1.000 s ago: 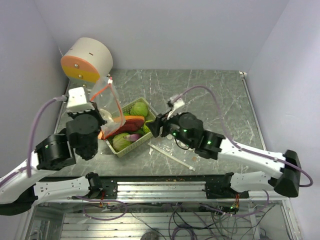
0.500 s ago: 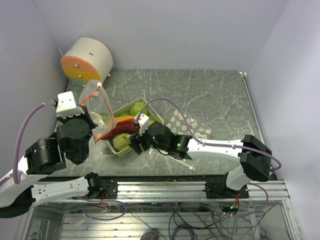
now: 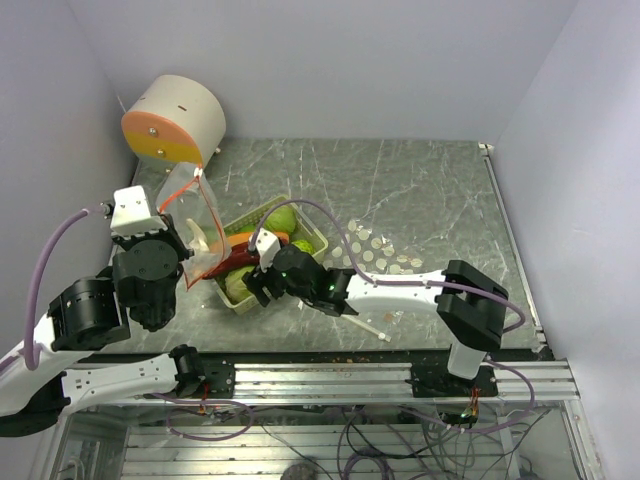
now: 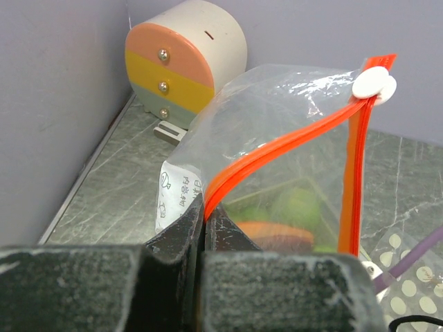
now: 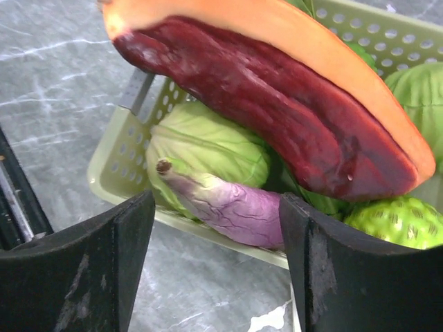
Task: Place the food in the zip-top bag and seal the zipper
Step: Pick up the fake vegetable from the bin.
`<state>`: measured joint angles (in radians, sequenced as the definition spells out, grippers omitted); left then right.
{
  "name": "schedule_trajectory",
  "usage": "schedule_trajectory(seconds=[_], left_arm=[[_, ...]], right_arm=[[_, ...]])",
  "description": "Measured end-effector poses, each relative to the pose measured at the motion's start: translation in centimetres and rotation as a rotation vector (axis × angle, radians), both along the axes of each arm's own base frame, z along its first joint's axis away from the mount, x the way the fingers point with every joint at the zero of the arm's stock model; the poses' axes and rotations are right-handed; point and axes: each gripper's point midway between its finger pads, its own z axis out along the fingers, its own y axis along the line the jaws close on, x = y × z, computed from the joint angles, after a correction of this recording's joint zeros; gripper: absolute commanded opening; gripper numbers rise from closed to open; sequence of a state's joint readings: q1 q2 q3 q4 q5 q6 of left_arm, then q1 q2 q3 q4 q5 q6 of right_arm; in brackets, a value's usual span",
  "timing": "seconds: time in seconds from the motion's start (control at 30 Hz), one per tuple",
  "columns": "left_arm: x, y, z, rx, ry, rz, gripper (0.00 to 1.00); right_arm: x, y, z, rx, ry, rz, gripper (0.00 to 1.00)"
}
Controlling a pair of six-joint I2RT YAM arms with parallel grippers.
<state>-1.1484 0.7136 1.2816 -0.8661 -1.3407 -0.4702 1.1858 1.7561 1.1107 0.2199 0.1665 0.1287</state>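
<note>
The left end effector [image 4: 205,211] is pinched closed on the zip-top bag [image 4: 277,138], clamping its edge right at the end of the red-orange zipper [image 4: 277,149]. The bag hangs raised above the tabletop [image 3: 430,190], at the left end of the pale-green basket [image 5: 118,181]. Its mouth is unsealed, and the white slider [image 4: 374,81] sits at the far top corner. Green and orange shapes show through the clear film; they seem to lie behind the bag in the basket rather than inside it, though the left wrist view does not settle this.

The food is in the basket. A long slice with orange skin and dark red flesh [image 5: 277,117] lies tilted across the top, one end sticking out over the rim. Under it sits a smooth light-green cabbage [image 5: 208,149]. A purple root-like piece [image 5: 228,207] rests against the near wall, and a bumpy green ball [image 5: 394,218] sits just beside it.

The right end effector [image 5: 216,204] is spread open and empty, low at the basket's near side, its fingers framing the purple piece and the cabbage.

A round drawer box with an orange and yellow face [image 4: 181,55] stands in the far left corner. A dotted clear sheet [image 3: 378,255] and a thin white stick [image 3: 368,327] lie on the tabletop to the right of the basket.
</note>
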Motion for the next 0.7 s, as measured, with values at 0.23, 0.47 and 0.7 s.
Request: schedule_trajectory(seconds=[0.23,0.47,0.7], left_arm=[[0.0,0.0,-0.1,0.003,0.001,-0.001,0.07],[0.2,-0.5,0.0,0.002,0.003,-0.016,0.07],[1.0,-3.6,0.0,-0.006,0.018,-0.095,0.07]], right_arm=[[1.5,-0.6,-0.4,-0.024,-0.047,-0.074,0.03],[2.6,-2.0,3.5,0.049,-0.086,-0.168,0.00],[1.6,-6.2,13.2,0.192,-0.139,-0.217,0.00]])
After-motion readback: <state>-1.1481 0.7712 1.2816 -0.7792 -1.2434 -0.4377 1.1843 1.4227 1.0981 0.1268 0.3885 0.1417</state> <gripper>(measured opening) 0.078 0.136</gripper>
